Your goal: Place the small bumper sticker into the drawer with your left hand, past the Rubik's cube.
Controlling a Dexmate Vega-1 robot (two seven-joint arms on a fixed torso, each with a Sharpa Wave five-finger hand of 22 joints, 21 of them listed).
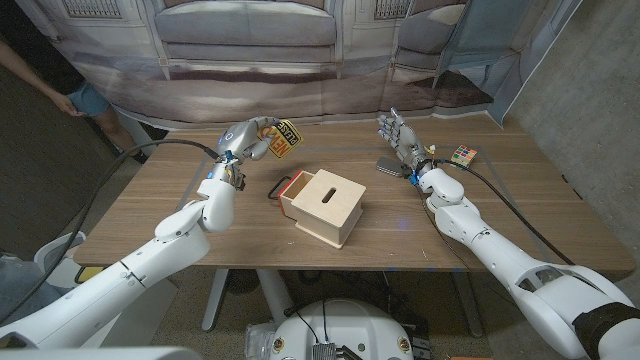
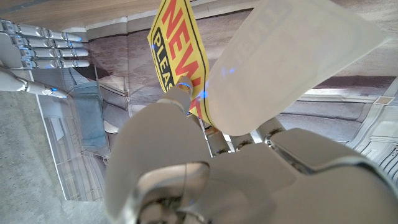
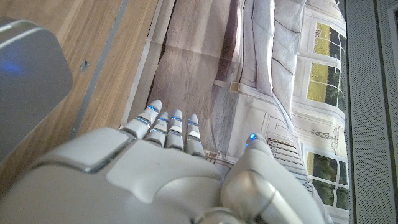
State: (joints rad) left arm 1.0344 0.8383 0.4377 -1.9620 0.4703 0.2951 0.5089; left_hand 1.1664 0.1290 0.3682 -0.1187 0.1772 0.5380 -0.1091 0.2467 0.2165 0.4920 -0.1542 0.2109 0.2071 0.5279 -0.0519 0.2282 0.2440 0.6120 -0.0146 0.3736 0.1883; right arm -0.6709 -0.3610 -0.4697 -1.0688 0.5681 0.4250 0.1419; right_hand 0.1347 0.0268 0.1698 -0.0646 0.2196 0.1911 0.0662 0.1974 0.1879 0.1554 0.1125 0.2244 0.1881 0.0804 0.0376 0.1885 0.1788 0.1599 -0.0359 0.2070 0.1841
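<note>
My left hand (image 1: pixel 246 139) is raised above the table's far left part and pinches the small yellow bumper sticker (image 1: pixel 283 139). In the left wrist view the sticker (image 2: pixel 178 46) shows black and red lettering above my hand (image 2: pixel 205 155). The wooden box (image 1: pixel 328 208) stands mid-table, its red-edged drawer (image 1: pixel 286 187) pulled out a little toward the sticker side. The Rubik's cube (image 1: pixel 462 155) lies at the far right. My right hand (image 1: pixel 397 133) is held level and open between box and cube, holding nothing; its fingers (image 3: pixel 171 127) are straight.
A flat grey object (image 1: pixel 390 166) lies on the table just below my right hand and appears beside it in the right wrist view (image 3: pixel 25 81). A person (image 1: pixel 80 97) stands off the table's far left corner. A printed backdrop (image 1: pixel 300 50) hangs behind the table.
</note>
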